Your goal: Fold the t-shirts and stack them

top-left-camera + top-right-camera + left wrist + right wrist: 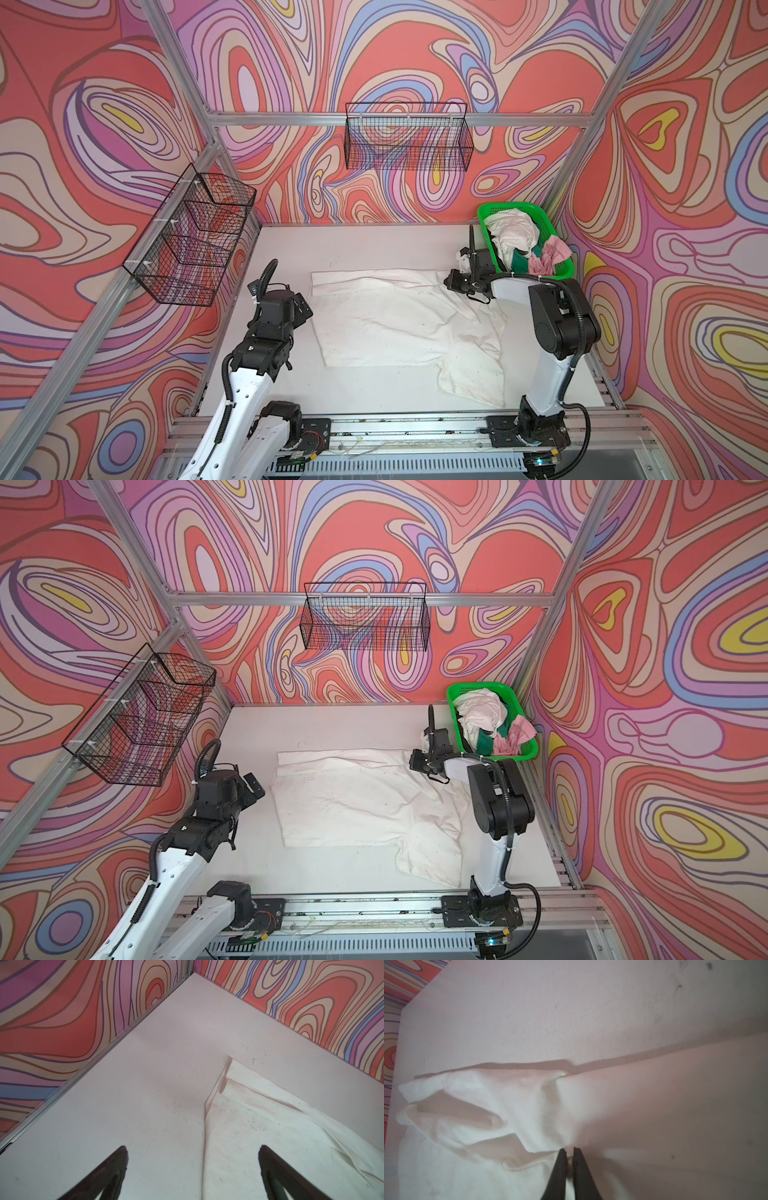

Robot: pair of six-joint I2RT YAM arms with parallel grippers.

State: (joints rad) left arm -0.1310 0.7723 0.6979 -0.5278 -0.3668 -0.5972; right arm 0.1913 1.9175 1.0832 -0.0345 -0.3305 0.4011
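On the tabletop (pixel 291 249) I am folding the white t-shirt (pixel 395 320).
My right pincer (pixel 569 1152) is closed on its far corner; my left pincer (pixel 193 1147) stands wide open, empty, and should next grip the left edge.

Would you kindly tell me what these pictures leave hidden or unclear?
Both top views: the pile in the green basket is crumpled; how many t-shirts it holds is hidden by the upper ones.
Both top views: the right arm covers part of the white t-shirt.
Right wrist view: the shut right gripper hides how much cloth it pinches.
Left wrist view: the open left gripper is cut off by the bottom edge.
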